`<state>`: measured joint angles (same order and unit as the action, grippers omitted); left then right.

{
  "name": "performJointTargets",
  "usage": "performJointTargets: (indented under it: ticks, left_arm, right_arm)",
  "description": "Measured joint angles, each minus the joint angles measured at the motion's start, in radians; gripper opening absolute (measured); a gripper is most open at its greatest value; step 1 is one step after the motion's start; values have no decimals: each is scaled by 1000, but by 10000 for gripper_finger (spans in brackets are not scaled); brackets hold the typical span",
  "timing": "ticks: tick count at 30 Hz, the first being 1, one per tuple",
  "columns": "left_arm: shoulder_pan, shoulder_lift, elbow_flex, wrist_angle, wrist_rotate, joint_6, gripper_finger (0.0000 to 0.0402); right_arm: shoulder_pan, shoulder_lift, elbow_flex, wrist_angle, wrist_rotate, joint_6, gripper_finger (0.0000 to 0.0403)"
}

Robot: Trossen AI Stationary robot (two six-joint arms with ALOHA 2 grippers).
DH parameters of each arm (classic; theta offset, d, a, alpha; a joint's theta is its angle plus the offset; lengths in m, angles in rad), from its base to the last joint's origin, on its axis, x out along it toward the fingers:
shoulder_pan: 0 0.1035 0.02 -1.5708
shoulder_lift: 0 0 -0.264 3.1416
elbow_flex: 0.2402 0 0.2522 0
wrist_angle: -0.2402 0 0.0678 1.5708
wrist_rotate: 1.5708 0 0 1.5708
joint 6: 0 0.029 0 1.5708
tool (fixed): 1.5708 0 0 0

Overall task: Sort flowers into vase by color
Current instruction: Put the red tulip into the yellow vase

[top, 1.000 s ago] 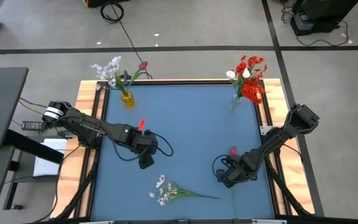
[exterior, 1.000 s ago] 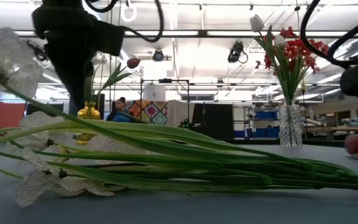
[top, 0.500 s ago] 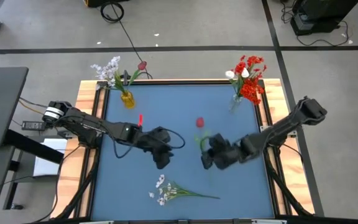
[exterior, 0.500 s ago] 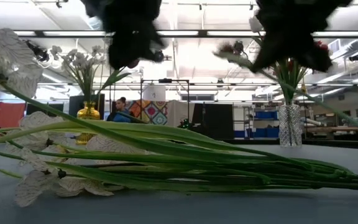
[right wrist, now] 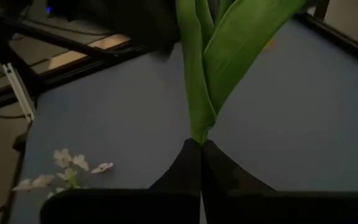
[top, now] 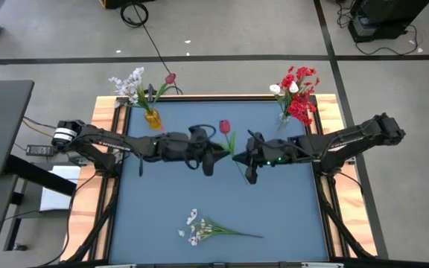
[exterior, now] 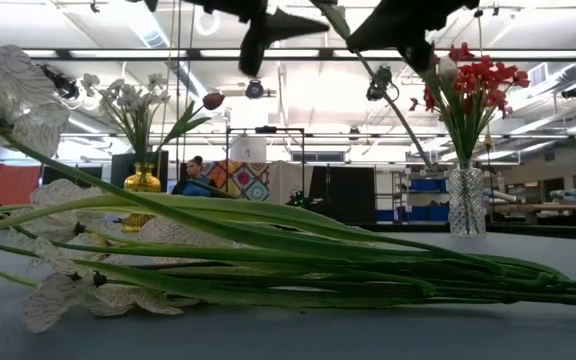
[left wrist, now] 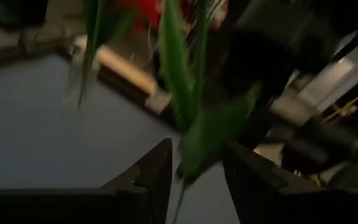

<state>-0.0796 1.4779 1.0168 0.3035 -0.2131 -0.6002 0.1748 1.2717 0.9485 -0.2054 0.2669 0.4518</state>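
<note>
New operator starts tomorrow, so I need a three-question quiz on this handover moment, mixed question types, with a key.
1. True or false: the right gripper is shut on the red bud's stem.
2. The left gripper is: A) open around the stem B) shut on it C) resting on the table.
3. Fill in: the flower lying on the table is a ____ spray.

Key: 1 true. 2 A. 3 white.

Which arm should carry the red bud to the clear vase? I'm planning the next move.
Probably left, and to the amber vase: the right gripper grips the red bud by its stalk to hand it over, though the clear vase stands on its side. The left gripper is open.
</note>
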Motion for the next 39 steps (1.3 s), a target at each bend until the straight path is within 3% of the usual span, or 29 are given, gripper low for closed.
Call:
performJointTargets:
  ticks: [4, 10, 17, 21, 24, 31, 36, 39]
  left_arm:
    - [12, 1, 0, 92, 1, 55, 147]
    - [11, 1, 0, 91, -59, 58, 131]
    - [11, 1, 0, 97, -81, 74, 54]
    - [11, 1, 1, 94, -88, 160, 11]
    - [3, -5, 44, -21, -170, 261, 7]
    - [54, -90, 271, -606, -458, 295, 3]
    - [179, -222, 311, -836, -509, 272, 2]
    - [257, -303, 274, -880, -526, 231, 2]
  right_arm:
    - [-39, 1, 0, 21, -37, -64, 3]
    - [-92, -6, 0, 94, -127, -139, 4]
    - [-121, -9, 1, 105, -163, -185, 4]
    - [-138, -9, 1, 95, -140, -136, 17]
    - [-150, -9, 2, 53, -94, -104, 49]
    - [-176, -53, 2, -193, -78, 26, 130]
    - [-176, -90, 2, -293, -40, 46, 148]
    - [-176, -110, 2, -332, -25, 47, 149]
